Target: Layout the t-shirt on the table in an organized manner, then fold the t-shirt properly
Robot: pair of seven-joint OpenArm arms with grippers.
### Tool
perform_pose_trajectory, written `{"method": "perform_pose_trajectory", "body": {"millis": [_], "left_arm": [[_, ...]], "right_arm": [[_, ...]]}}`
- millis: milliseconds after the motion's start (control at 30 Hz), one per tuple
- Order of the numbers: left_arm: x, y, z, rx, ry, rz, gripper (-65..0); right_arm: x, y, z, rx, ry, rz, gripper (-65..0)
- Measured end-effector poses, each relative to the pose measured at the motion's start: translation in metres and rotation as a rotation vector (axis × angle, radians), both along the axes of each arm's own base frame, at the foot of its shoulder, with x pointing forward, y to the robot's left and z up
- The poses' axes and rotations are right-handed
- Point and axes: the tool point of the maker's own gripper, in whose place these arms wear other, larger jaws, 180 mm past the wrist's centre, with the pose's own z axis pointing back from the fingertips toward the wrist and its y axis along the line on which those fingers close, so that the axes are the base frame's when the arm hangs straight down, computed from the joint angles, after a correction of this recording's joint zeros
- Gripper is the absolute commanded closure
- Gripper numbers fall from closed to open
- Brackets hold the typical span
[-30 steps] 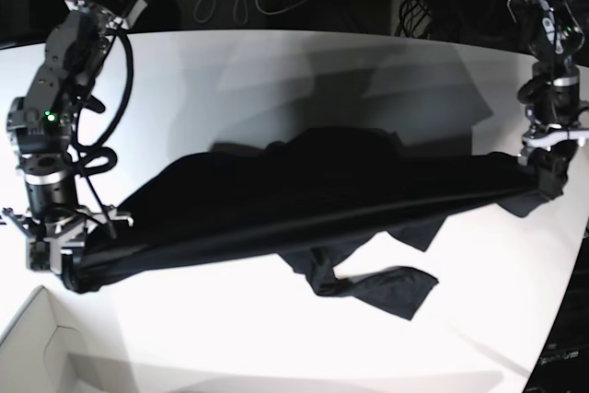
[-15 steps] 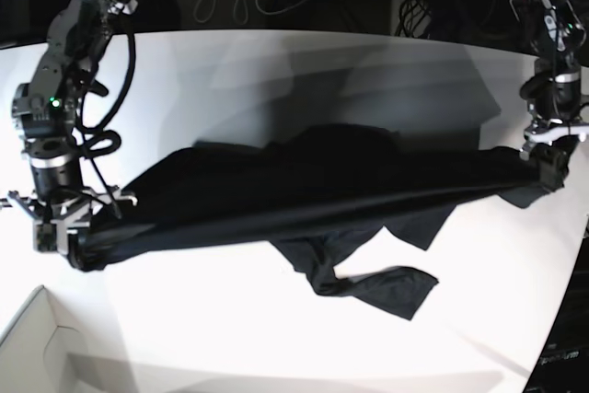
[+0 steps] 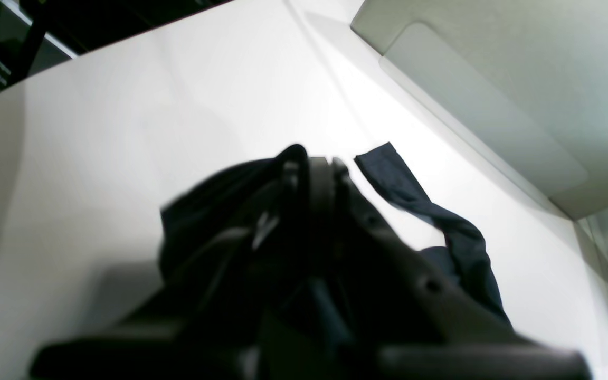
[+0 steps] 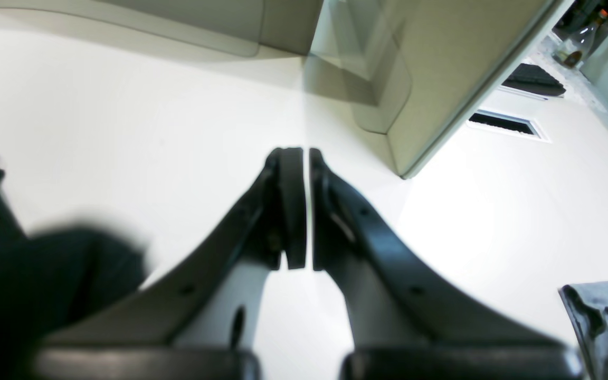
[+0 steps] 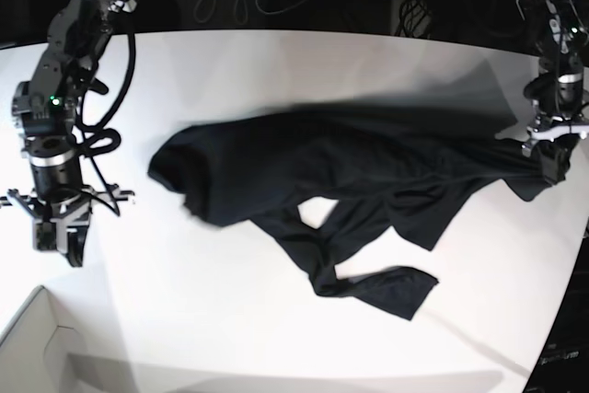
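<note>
Base view: my right gripper (image 5: 72,248) hangs closed and empty over the table (image 5: 276,338); my left gripper (image 5: 549,156) hangs pinching the t-shirt (image 5: 304,172), sprawled mid-table; no readable writing.

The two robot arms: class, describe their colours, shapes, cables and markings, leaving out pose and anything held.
Both arms are built of black and dark grey segments with silver metal joint rings. The arm on the base view's left carries looping black cables and small green lights. Its right pincer has two slim, curved black fingers with flat inner pads. The left pincer shows a pale metal bracket above its dark fingers.
</note>
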Motion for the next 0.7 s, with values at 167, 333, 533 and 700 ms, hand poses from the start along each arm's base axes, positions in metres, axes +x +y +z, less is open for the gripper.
{"method": "perform_pose_trajectory", "body": {"millis": [167, 333, 533, 700], "left_arm": [[0.007, -0.01, 0.001, -0.006, -0.01, -0.028, -0.2], [0.02, -0.023, 0.007, -0.001, -0.027, -0.079, -0.2], [0.028, -0.024, 0.015, -0.004, -0.058, -0.078, -0.2], [0.03, -0.023, 0.014, -0.01, -0.057, -0.075, -0.2]], "right_arm": [[0.0, 0.0, 0.0, 0.0, 0.002, 0.0, 0.0], [0.001, 0.0, 0.0, 0.001, 0.0, -0.002, 0.0], [0.0, 0.0, 0.0, 0.001, 0.002, -0.002, 0.0], [0.001, 0.0, -0.001, 0.002, 0.003, -0.002, 0.0]]}}
